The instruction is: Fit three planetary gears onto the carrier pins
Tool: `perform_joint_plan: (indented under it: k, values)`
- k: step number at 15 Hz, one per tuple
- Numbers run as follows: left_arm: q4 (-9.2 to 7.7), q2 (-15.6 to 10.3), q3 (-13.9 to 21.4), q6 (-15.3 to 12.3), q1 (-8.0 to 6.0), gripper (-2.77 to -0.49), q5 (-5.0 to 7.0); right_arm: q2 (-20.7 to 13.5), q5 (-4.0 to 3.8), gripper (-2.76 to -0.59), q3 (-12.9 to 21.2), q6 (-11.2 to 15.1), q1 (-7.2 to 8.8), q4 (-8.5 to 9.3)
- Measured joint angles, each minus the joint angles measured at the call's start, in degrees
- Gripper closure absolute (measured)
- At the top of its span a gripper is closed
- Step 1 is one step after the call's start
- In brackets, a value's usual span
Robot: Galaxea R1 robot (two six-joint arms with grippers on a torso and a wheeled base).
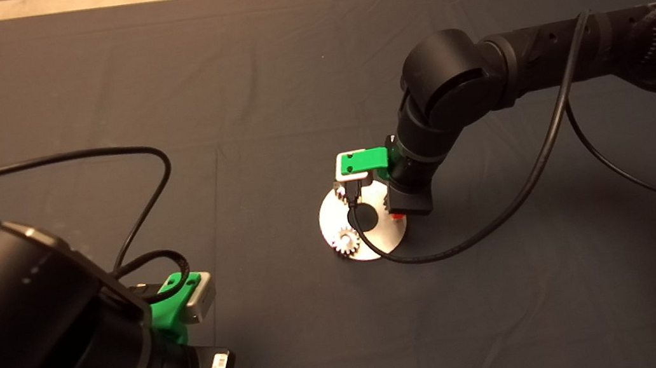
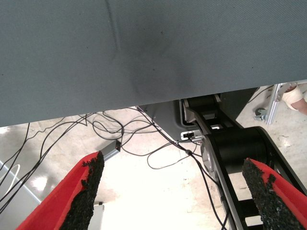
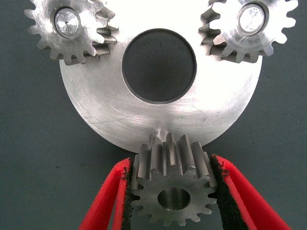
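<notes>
Gear (image 3: 173,191) pinched in right claw (image 3: 172,189) hangs just short of the last bare pin (image 3: 156,136); left claw (image 2: 172,191) spread, parked

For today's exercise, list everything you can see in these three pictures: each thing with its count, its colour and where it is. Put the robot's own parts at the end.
Planetary gears: three, steel grey; two sit on pins on the disc, the third gear is held between the right gripper's fingers above the free pin.
Carrier pins: three, silver; two fill seated gears' holes, the free pin stands at the disc's edge.
Disc: one, shiny silver, mid-mat.
Mat: one, dark grey, covering the table.
Cables: several, black, on the pale floor beyond the mat.
Right gripper: green, red fingers, shut on the third gear over the disc.
Left gripper: green, red fingers, open, parked at the mat's lower left edge.
</notes>
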Motion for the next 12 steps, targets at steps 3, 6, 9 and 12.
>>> perform_joint_plan:
  k: [3, 6, 9, 12]
  values:
    - [0.0, 0.0, 0.0, 0.0, 0.0, -2.04, 0.0, 0.0, 0.02, -1.0, 0.0, -0.1, -0.02, 0.0]
    - [0.0, 0.0, 0.0, 0.0, 0.0, -2.04, 0.0, 0.0, 0.0, -0.99, 0.0, -0.3, -0.78, 0.01]
    - [0.0, 0.0, 0.0, 0.0, 0.0, -2.04, 0.0, 0.0, 0.0, -0.99, 0.0, -0.5, -0.95, 0.01]
    - [0.0, 0.0, 0.0, 0.0, 0.0, -2.04, 0.0, 0.0, 0.0, -1.0, 0.0, -0.6, -0.97, 0.01]
